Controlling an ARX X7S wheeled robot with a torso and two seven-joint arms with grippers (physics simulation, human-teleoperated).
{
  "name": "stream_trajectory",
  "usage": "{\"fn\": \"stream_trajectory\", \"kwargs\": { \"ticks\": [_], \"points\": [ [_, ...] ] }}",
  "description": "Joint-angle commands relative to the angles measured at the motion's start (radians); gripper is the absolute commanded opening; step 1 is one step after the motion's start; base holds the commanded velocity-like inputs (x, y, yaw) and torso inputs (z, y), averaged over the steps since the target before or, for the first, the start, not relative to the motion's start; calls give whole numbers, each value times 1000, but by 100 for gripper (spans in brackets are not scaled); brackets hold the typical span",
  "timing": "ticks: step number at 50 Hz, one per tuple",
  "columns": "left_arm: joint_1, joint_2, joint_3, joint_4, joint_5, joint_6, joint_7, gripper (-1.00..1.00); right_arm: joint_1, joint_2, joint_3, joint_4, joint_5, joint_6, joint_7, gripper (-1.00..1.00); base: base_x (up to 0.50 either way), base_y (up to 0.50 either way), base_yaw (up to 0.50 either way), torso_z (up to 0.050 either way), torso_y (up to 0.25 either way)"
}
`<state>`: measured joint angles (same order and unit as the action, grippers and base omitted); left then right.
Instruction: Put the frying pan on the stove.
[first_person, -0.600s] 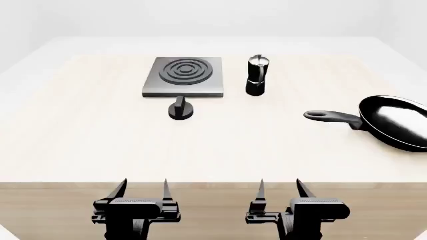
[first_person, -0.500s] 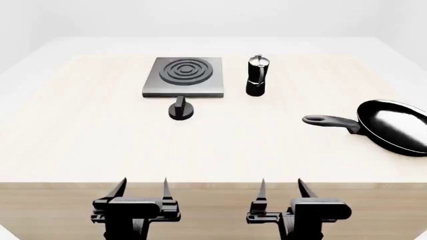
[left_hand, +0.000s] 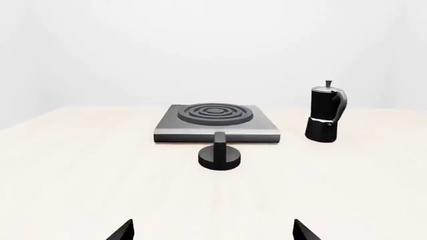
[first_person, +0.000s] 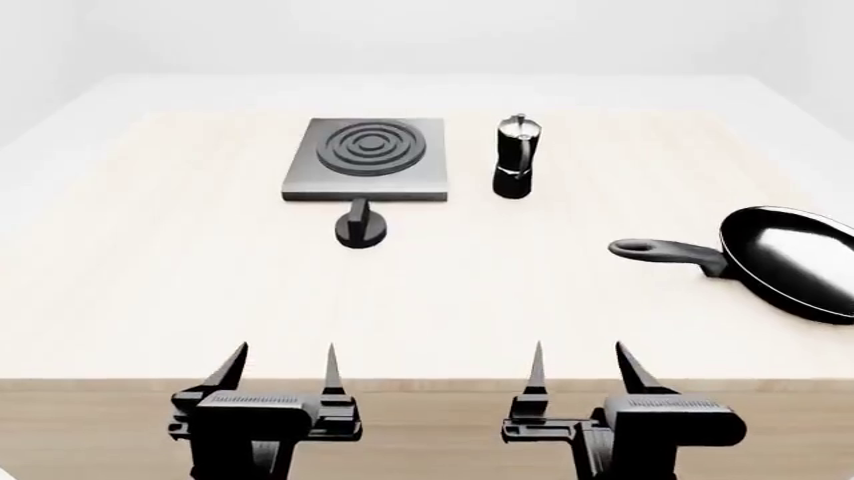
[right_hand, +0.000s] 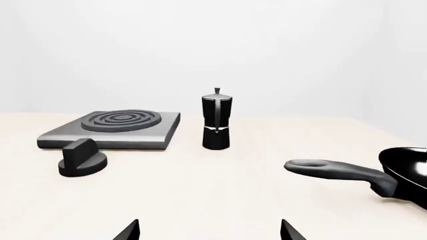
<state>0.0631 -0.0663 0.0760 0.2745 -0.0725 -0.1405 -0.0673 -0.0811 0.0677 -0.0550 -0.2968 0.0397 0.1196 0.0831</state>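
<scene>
A: Both grippers sit a bit farther forward over the near table (first_person: 160, 290) edge than 0.6 s ago, and the view has shifted slightly; frying pan (first_person: 790, 262) has slid a little nearer along the right edge.

B: Jaws?

A: Left gripper (first_person: 278, 368) jaws spread wide, nothing between them; right gripper (first_person: 578, 366) same, wide apart and empty; both hover at the near edge, well apart from everything.

B: Pan location?

A: Far right on the table, partly cut by the frame edge; long handle points left; glossy inside faces up; not on the stove (first_person: 364, 158).

B: Stove?

A: Far centre-left, flat, ring burner bare; knob (first_person: 359, 225) just near of it, apart from it; moka pot (first_person: 514, 156) upright just right of the stove; pan well apart from all three.
</scene>
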Motion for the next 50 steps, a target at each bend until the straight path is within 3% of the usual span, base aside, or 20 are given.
{"fn": "stream_trajectory", "kwargs": {
  "ticks": [1,50],
  "points": [
    [13,-20,16,58,-36,-29,-12,100,-17,21,-20,-58,13,16,20,100,184,0,0,0,0],
    [19,-70,78,35,-65,17,-72,100,-34,74,-59,-95,72,2,77,100,275,0,0,0,0]
  ]
}}
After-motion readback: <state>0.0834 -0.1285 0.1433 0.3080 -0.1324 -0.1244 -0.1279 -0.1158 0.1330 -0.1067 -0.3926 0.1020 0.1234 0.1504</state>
